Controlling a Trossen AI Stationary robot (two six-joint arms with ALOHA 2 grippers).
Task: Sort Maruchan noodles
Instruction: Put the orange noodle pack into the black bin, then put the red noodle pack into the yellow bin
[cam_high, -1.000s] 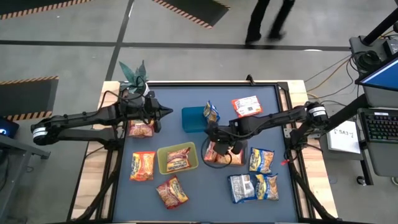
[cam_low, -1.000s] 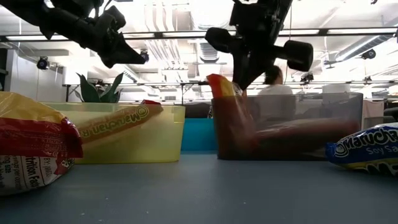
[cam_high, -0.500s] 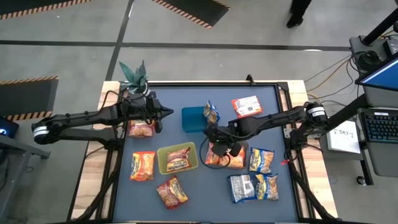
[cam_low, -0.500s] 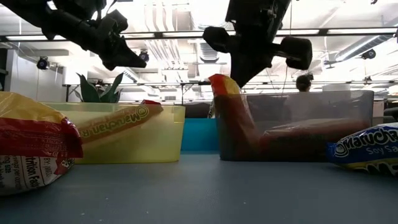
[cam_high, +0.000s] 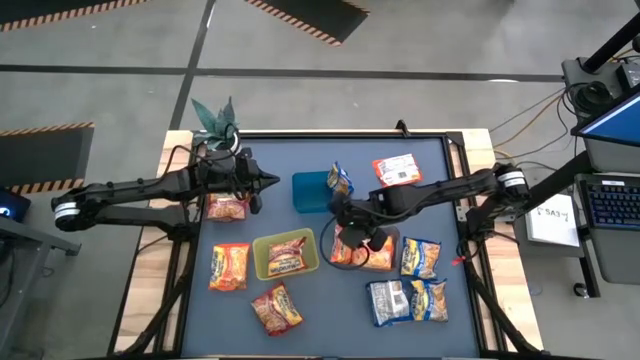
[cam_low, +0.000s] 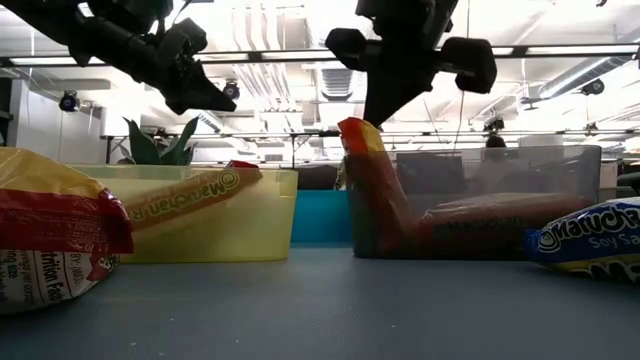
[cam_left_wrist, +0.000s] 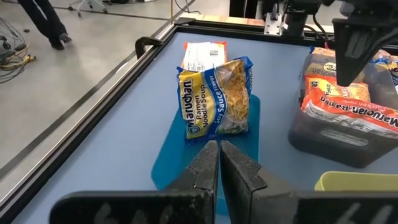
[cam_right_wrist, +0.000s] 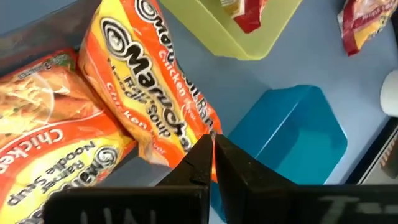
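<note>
The Maruchan noodles lie about the blue table. An orange packet (cam_right_wrist: 155, 81) leans on the near-left wall of the dark tray (cam_low: 500, 175), over a second orange packet (cam_right_wrist: 43, 118) lying in it. My right gripper (cam_right_wrist: 211, 144) is shut, its tips at the leaning packet's upper edge (cam_low: 355, 128). My left gripper (cam_left_wrist: 219, 149) hangs shut over the table's far left, pointing at a blue-and-yellow packet (cam_left_wrist: 214, 96) that stands in the blue tray (cam_high: 305, 195). A red-orange packet (cam_high: 288, 254) lies in the yellow-green tray (cam_high: 262, 262). My right gripper's shut fingertips (cam_right_wrist: 202, 149) come slanting down from the right to the leaning orange packet's upper edge (cam_right_wrist: 208, 127). I cannot tell whether they touch it. The packet rests on the dark tray's wall, its top end up.
Loose packets lie on the table: red ones (cam_high: 228, 208) (cam_high: 277, 307) and an orange one (cam_high: 229, 266) at the left, a pink-white one (cam_high: 397, 170) at the far right, blue-and-yellow ones (cam_high: 420, 257) (cam_high: 408, 300) at the near right. A plant (cam_high: 215, 120) stands at the far left corner.
My right gripper has risen a little above the dark tray and rolled about its own axis. The dark tray has slid slightly toward the table's right edge, and the orange packet now leans on its wall with its top end free.
</note>
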